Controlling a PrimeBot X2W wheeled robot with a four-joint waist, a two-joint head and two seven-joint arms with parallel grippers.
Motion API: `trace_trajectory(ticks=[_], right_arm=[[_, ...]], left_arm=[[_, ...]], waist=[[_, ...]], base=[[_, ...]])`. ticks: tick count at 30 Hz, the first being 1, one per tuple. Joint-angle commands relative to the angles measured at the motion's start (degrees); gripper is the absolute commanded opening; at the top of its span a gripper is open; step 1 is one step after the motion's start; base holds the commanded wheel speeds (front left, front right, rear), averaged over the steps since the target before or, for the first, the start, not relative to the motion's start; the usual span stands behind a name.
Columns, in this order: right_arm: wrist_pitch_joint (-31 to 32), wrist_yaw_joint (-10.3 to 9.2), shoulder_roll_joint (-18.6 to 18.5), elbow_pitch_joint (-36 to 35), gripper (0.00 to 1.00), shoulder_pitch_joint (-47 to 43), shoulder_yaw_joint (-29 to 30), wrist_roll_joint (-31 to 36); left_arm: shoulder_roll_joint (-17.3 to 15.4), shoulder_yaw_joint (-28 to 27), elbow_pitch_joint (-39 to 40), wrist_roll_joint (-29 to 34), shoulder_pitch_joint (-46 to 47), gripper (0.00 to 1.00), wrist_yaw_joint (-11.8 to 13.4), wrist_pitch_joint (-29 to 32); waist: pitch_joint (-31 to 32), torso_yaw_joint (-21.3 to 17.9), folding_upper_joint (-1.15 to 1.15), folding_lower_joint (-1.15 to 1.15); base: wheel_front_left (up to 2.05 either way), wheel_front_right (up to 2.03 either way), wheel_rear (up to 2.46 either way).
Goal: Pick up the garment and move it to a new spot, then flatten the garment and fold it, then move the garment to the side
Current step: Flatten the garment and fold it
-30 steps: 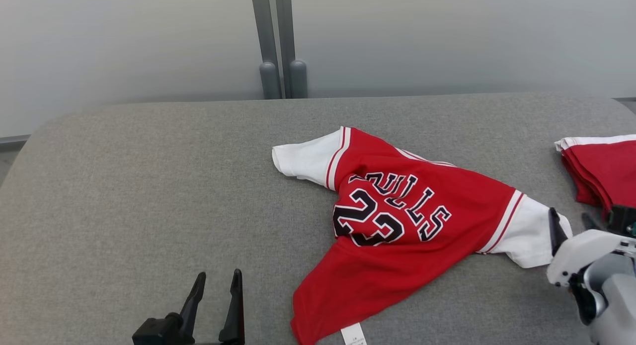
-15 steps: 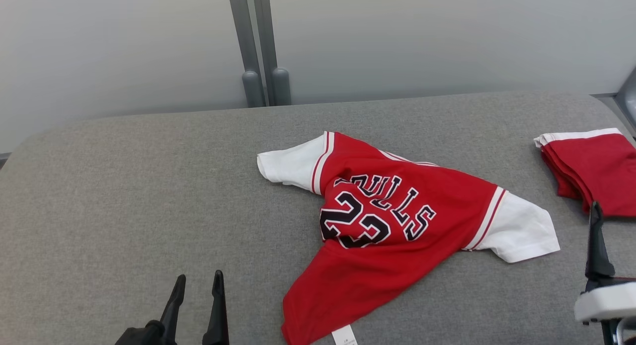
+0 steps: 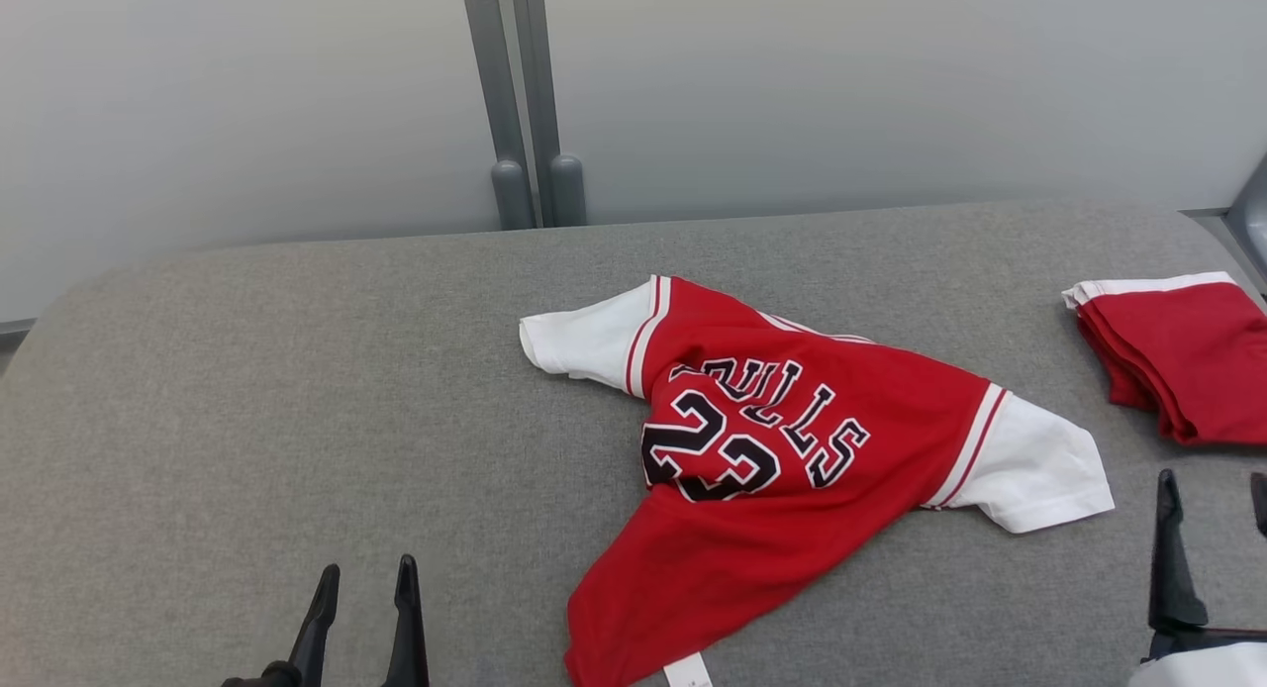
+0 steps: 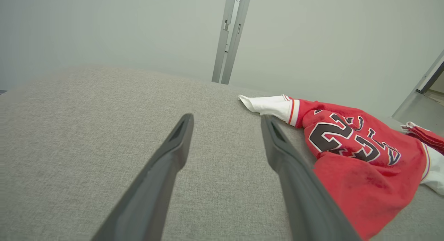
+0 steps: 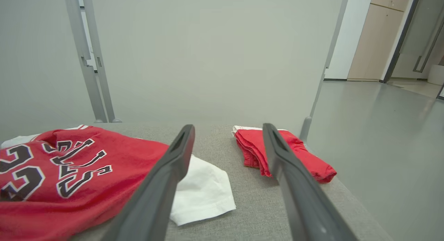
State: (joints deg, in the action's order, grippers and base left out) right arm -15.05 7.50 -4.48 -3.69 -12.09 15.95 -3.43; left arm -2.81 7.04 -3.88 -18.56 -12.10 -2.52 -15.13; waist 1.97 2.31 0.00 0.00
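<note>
The garment [image 3: 792,449], a red jersey with white sleeves and black "BULLS 23" lettering, lies rumpled on the grey padded table [image 3: 297,370], right of centre. My left gripper [image 3: 365,570] stands open at the lower left, well apart from the jersey's hem. In the left wrist view its gripper [image 4: 226,118] is empty, with the garment [image 4: 360,154] to its right. My right gripper [image 3: 1214,484] is open at the lower right, just right of the white sleeve and not touching it. The right wrist view shows its gripper [image 5: 228,127] empty between the garment [image 5: 86,168] and a folded cloth.
A folded red and white cloth [image 3: 1178,355] lies at the table's right edge, ahead of the right gripper, and appears again as the folded cloth [image 5: 253,143]. A grey metal post [image 3: 525,103] rises behind the table before a pale wall. Bare floor lies off the right edge.
The right gripper has pulled back from the white right sleeve to the lower right and turned upright. The left gripper sits lower in view. The head camera shifted; the jersey lies unchanged.
</note>
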Motion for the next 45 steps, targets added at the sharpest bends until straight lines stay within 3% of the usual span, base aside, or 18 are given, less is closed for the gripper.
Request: trace_trajectory(ticks=[1, 8, 36, 40, 42, 45], right_arm=[[-0.15, -0.02, -0.66, 1.13, 1.00, -0.72, -1.30, -0.59], [-0.15, -0.02, -1.21, 3.15, 1.00, 0.33, -3.99, -1.43], [-0.16, -0.02, -2.58, 6.05, 1.00, 1.58, -6.90, -2.22], [-0.15, -0.02, -3.44, 8.12, 1.00, 2.10, -6.35, -2.89], [-0.16, -0.02, -5.08, 11.63, 1.00, 3.36, -6.92, -2.98], [0.08, -0.02, -8.43, 18.54, 1.00, 6.59, -9.96, -4.06]], left_arm=[[-0.17, -0.63, -0.34, 0.58, -0.68, 1.00, -0.50, 0.00], [-0.17, -1.17, -1.15, 1.32, -0.14, 1.00, -1.50, 0.00], [-0.17, -0.58, 0.19, 3.00, 0.30, 1.00, -1.06, 0.00], [-0.17, 1.67, -0.55, 2.90, 0.24, 1.00, -1.88, 0.01], [-0.13, 5.32, -4.89, 2.06, -0.41, 1.00, -2.53, 0.06], [-0.19, 10.14, -10.47, 3.09, 1.98, 1.00, -3.06, 5.28]], waist=[[0.28, 0.19, 0.00, 0.00], [0.22, 1.23, 0.00, 0.00], [-0.28, 1.66, 0.00, 0.00], [-0.66, 1.04, 0.00, 0.00], [-1.15, 0.72, 0.00, 0.00], [-2.63, 0.33, 0.00, 0.00]], base=[[0.00, 0.00, 0.00], [0.00, 0.00, 0.00], [0.00, 0.00, 0.00], [0.00, 0.00, 0.00], [0.00, 0.00, 0.00], [0.00, 0.00, 0.00]])
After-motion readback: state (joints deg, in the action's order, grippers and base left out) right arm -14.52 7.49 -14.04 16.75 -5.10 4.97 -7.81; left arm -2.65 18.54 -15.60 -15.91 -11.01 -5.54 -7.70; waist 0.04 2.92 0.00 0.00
